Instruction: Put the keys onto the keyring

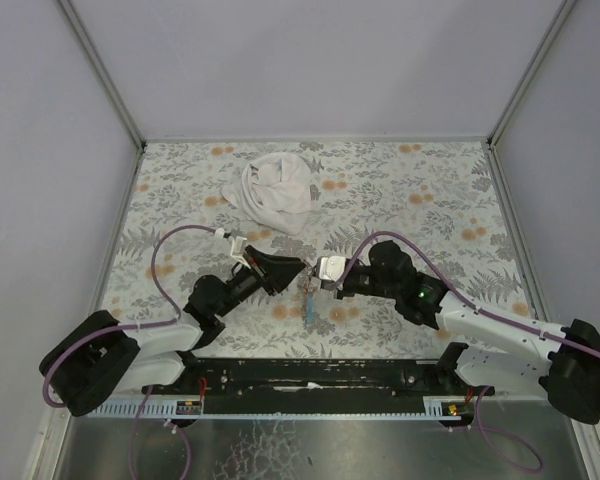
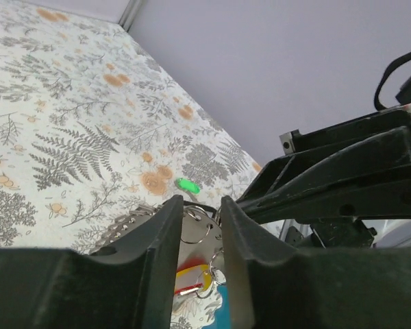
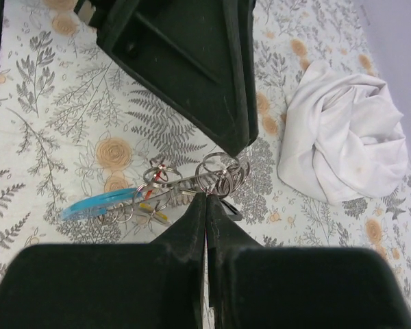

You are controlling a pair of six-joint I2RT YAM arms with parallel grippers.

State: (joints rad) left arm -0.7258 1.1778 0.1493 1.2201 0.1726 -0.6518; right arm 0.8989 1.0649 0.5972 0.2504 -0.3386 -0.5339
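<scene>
- From the top camera I saw both arms reaching in to one spot near the middle of the floral table (image 1: 430, 200), with the white cloth (image 1: 275, 195) bunched well apart on the far side. The metalwork between the arms was too small to read from there.
- My left wrist camera showed the left gripper (image 2: 202, 205) with its fingers narrowly parted. A thin ring of the keyring (image 3: 222, 171) sat in that gap, but I could not tell whether either finger touched it.
- Lower in the same gap, that view showed me the keys (image 2: 192, 277): red and yellow plastic heads bunched against a light-blue piece (image 3: 96, 203).
- It also showed a green spot (image 2: 188, 185) on the table just past the fingertips. I could not tell what it was.
- The right wrist camera gave what the others hid. The right gripper (image 3: 205, 199) was closed, with its two tips pressed together right at the cluster of rings. I could not tell whether wire was pinched between them.
- In that view the rings were up in the air between the two grippers, with the left one's tip coming down onto them from the far side. The light-blue piece trailed off to the left, and the key heads lay between it and the rings.
</scene>
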